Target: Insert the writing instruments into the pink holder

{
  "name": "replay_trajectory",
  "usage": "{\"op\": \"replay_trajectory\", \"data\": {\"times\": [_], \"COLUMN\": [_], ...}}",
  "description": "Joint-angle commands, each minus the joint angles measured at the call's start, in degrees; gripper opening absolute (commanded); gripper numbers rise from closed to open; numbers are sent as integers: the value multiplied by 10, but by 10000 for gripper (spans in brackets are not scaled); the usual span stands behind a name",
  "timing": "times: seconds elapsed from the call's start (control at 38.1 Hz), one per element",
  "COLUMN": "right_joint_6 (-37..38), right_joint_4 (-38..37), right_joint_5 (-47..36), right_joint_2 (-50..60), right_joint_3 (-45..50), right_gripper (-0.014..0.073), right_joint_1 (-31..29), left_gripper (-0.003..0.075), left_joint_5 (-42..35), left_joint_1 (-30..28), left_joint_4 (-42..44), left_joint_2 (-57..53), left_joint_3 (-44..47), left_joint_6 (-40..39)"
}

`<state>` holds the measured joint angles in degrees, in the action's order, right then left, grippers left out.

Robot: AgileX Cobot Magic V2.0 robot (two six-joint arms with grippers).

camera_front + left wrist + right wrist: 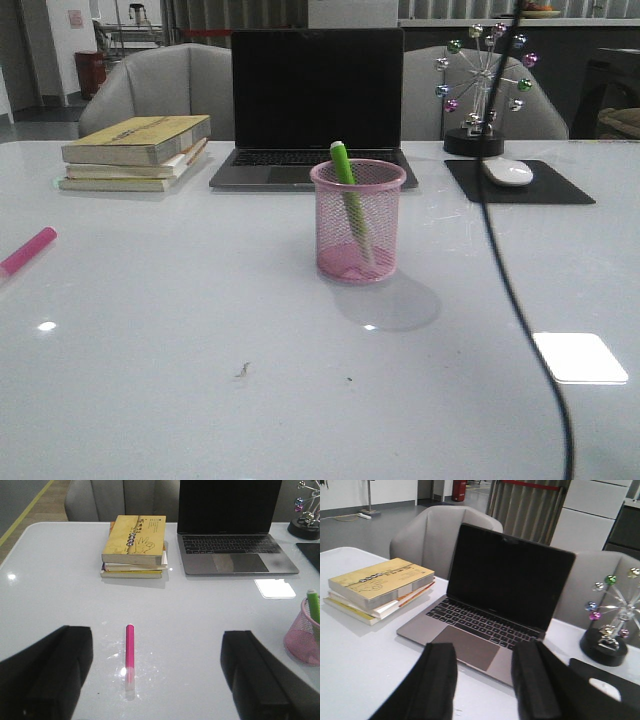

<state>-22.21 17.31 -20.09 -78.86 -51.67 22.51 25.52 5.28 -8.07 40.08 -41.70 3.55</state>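
Observation:
The pink holder (358, 221) stands mid-table in front of the laptop, with the green marker (345, 170) leaning inside it, its top sticking out above the rim. The pink marker (27, 250) lies flat on the table at the far left. In the left wrist view the pink marker (130, 652) lies between the wide-apart fingers of my open left gripper (157, 672), nearer the left finger, and nothing touches it. The holder (305, 637) shows at that view's edge. My right gripper (485, 680) is open and empty, held high and well short of the laptop, pointing toward it.
A laptop (315, 110) stands open behind the holder. A stack of books (135, 152) lies at the back left. A black mouse pad with a white mouse (508, 171) and a ball ornament (485, 95) are at the back right. A black cable (520, 320) hangs across the right side.

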Motion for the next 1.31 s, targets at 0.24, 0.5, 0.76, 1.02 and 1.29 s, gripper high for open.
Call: {"op": "replay_trajectory", "data": {"times": [0.24,0.5,0.76,1.02,1.29], "right_joint_6": [-24,-24,-24,-24,-24], "right_joint_4": [15,15,15,15,15], "right_joint_5": [152,390,380,361,362], "right_joint_2": [169,281,354,425,432], "right_joint_3": [-13,-11,71,168,185], "right_gripper": [395,395,395,395,395], "right_joint_1": [-147,-275,-275,-275,-275], "left_gripper": [583,583,583,583,583], "left_joint_5": [-45,-45,-45,-45,-45], "left_joint_1": [-2,-2,-2,-2,-2], "left_joint_4": [-7,-7,-7,-7,-7], "left_joint_2": [-2,-2,-2,-2,-2], "left_joint_3": [-19,-19,-19,-19,-19], "left_joint_6": [-2,-2,-2,-2,-2]}}
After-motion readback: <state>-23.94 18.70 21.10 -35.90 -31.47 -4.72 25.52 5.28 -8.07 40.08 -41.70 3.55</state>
